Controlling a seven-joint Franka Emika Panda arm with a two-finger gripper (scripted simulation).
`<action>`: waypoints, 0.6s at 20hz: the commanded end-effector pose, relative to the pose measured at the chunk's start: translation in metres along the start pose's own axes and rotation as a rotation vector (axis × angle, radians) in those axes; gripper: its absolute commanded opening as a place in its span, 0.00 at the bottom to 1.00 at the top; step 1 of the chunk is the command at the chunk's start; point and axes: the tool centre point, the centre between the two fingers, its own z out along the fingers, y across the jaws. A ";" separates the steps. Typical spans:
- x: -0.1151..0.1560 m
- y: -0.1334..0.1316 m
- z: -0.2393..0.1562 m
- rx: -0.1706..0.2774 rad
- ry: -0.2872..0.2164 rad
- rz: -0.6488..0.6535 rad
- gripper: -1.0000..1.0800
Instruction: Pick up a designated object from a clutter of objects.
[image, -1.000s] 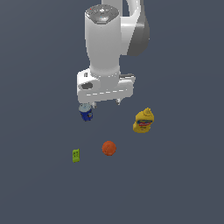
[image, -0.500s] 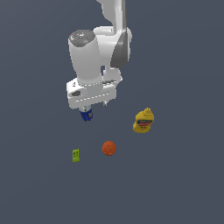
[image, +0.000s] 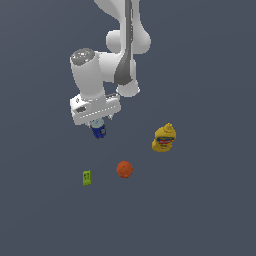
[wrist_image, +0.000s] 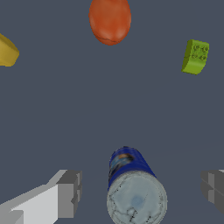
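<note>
The blue can (wrist_image: 131, 175) with a silvery-grey top and an orange mark on its label stands upright, seen from above in the wrist view. In the exterior view the blue can (image: 99, 131) shows just below my hand. My gripper (wrist_image: 142, 192) is open, with one finger (wrist_image: 69, 192) on each side of the can and a gap to each. In the exterior view my gripper (image: 97, 122) hangs right over the can, its fingertips showing below the hand.
A yellow bottle (image: 164, 138) with a red label lies toward the exterior view's right. An orange ball (image: 124, 169) and a small lime-green block (image: 87, 177) sit nearer the camera; the ball (wrist_image: 110, 20) and block (wrist_image: 195, 57) also show in the wrist view.
The arm has swung toward the exterior view's left and come down over the blue can. The objects have not moved.
</note>
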 end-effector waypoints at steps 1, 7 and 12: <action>-0.015 0.003 0.010 -0.001 0.002 -0.029 0.96; -0.042 0.008 0.027 -0.004 0.003 -0.079 0.96; -0.055 0.009 0.035 -0.005 0.004 -0.102 0.96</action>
